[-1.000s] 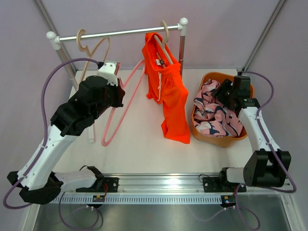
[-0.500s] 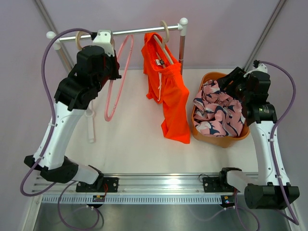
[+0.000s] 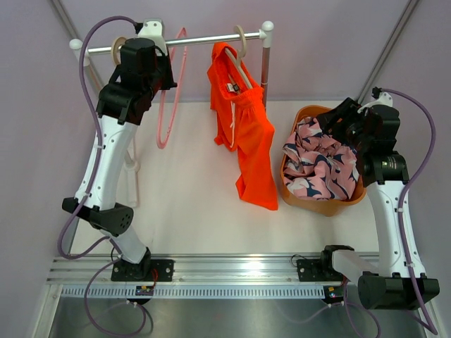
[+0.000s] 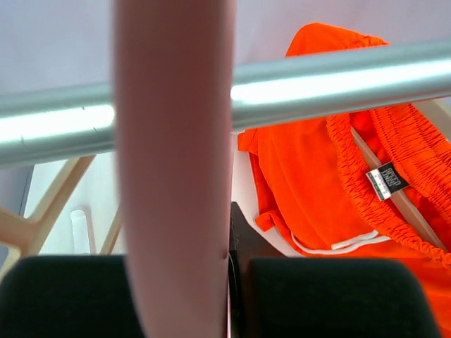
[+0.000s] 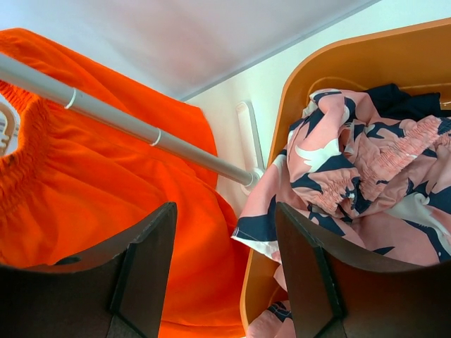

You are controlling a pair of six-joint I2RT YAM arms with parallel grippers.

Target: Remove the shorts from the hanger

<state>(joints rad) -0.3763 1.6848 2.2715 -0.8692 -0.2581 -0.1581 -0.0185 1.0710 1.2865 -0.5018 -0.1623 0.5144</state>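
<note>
Spanning the whole top view, the white table (image 3: 190,211) carries a metal rail (image 3: 204,42) along its 12 o'clock edge. The left arm (image 3: 113,155) reaches up from 7 o'clock to the rail's 11 o'clock end. The right arm (image 3: 391,211) rises at 4 o'clock and bends over toward 3 o'clock.

The orange shorts (image 3: 254,148) hang from the rail at about 1 o'clock on a wooden hanger (image 3: 239,42), and their lower edge drapes down toward the table's middle. At 3 o'clock, just beside them, sits an orange basket (image 3: 320,206). The pink patterned shorts (image 3: 320,172) lie bunched inside it. In the right wrist view a bit of the navy shorts (image 5: 409,102) shows beneath them at the basket's far side.

A bare pink hanger (image 3: 169,105) dangles at 11 o'clock. Its top is at the rail, though I cannot tell whether it is hooked over. The left gripper (image 4: 229,296) is clamped narrow on this hanger, whose pink bar crosses in front of the rail in the left wrist view. A second wooden hanger (image 4: 42,211) shows beyond, at the rail's 10 o'clock end.

The right gripper (image 5: 225,282) holds nothing. Its jaws stand wide apart above the basket. A small black label (image 4: 386,179) sits on the orange waistband.
</note>
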